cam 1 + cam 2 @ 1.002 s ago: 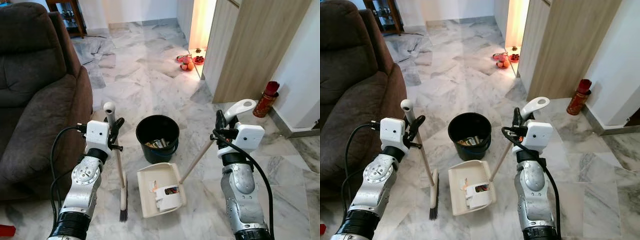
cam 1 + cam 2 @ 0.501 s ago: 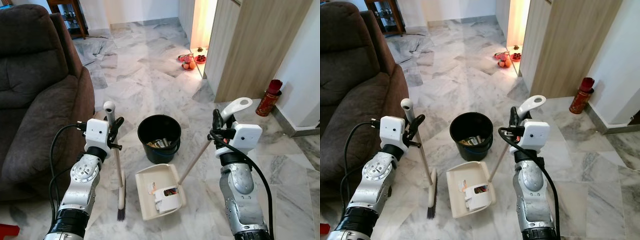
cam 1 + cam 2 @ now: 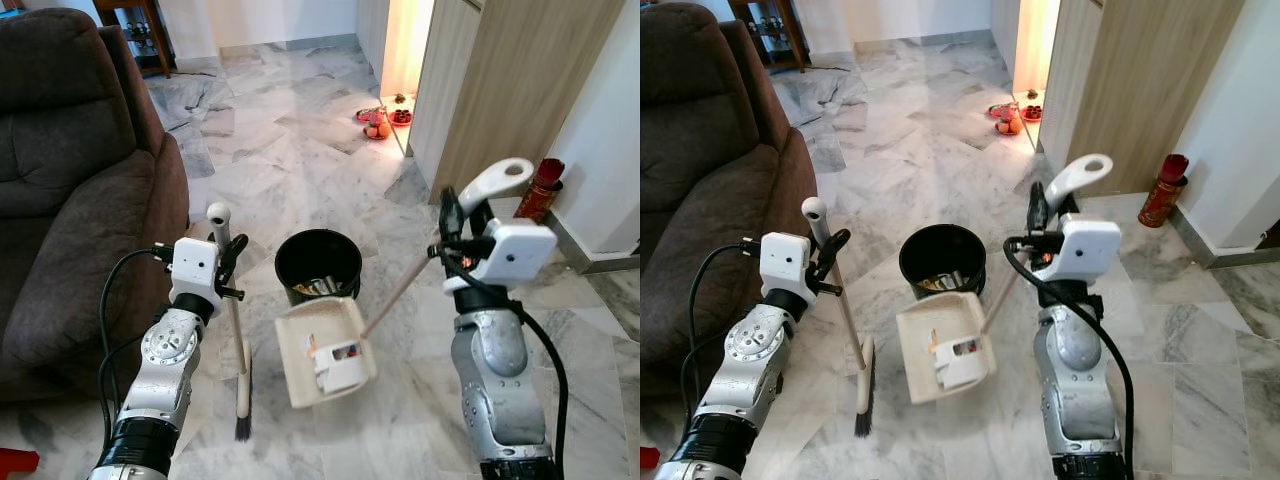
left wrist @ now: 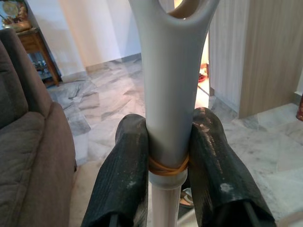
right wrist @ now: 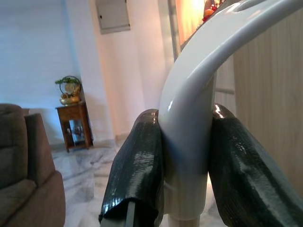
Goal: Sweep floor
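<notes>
now my right gripper [image 3: 1048, 222] pinches the dustpan's handle [image 3: 1076, 183], holding the loaded dustpan [image 3: 943, 347] tilted off the marble floor [image 3: 930, 120] beside the black bucket [image 3: 942, 259], presumably to tip it in. my left gripper [image 3: 826, 258] clamps the broom [image 3: 840, 305], bristles resting on the floor.

Grey-veined white marble floor [image 3: 290, 140] throughout. Dark brown upholstered sofa [image 3: 70, 180] along the left side. Small dark wooden side table [image 3: 135, 30] in the far corner against a white wall [image 3: 270, 20]. Light wood panel [image 3: 510, 90] at right, warm orange light falling through the opening beside it. Red cylinder [image 3: 543, 190] stands at the wall's base.
</notes>
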{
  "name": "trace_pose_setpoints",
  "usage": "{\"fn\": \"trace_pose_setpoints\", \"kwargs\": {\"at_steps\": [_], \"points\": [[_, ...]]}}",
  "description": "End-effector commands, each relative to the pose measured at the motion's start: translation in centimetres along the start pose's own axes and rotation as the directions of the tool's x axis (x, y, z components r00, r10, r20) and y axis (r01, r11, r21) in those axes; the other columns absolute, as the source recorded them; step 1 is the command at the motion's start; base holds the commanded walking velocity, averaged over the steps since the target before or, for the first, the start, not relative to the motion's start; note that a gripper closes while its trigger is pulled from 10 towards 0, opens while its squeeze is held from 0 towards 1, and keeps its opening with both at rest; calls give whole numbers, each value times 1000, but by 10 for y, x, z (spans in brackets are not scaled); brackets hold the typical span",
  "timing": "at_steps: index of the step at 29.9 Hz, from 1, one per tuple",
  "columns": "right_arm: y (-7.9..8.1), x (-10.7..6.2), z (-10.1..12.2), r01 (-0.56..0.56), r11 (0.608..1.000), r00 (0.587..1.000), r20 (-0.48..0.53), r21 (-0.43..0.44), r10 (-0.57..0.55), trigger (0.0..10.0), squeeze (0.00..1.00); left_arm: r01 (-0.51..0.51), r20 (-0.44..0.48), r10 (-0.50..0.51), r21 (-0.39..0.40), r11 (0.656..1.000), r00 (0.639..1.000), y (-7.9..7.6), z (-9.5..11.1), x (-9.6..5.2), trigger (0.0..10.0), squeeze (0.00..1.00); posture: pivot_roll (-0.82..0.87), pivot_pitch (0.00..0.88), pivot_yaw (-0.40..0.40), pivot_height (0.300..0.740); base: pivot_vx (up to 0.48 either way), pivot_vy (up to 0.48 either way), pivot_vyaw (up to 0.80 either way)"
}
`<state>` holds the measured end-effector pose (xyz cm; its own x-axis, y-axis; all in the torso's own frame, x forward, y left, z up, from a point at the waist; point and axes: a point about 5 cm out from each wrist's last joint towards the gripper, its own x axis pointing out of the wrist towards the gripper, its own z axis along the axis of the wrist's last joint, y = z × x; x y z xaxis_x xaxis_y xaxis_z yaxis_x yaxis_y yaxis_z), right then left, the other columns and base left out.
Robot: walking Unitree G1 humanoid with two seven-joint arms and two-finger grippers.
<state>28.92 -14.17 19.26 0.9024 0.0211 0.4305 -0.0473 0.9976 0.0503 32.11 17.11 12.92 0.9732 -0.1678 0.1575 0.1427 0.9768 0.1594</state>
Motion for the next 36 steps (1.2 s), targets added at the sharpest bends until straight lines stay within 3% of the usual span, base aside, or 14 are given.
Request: {"fn": "trace_pose_setpoints", "kwargs": {"at_steps": [1,9,20,30,36], "points": [[4,10,30,-12,1000,992,127,23,9,10000,0,-15,41,14,18,1000,999,4,5,0,10000,0,-5,71,65,740,0,0,0],[-1,14,40,51,998,985,162,44,-57,10000,0,-36,54,34,38,999,998,9,6,-6,10000,0,1,77,65,740,0,0,0],[-4,18,46,92,994,981,169,57,-101,10000,0,-137,89,129,91,986,988,29,7,-24,10000,0,5,78,63,740,0,0,0],[-2,22,48,88,994,980,175,62,-98,10000,0,-157,107,147,92,983,983,27,11,-21,10000,0,10,61,56,740,0,0,0],[-2,22,47,84,995,981,169,58,-93,10000,0,-151,101,142,86,985,985,24,9,-21,10000,0,10,55,57,740,313,0,0]]}}
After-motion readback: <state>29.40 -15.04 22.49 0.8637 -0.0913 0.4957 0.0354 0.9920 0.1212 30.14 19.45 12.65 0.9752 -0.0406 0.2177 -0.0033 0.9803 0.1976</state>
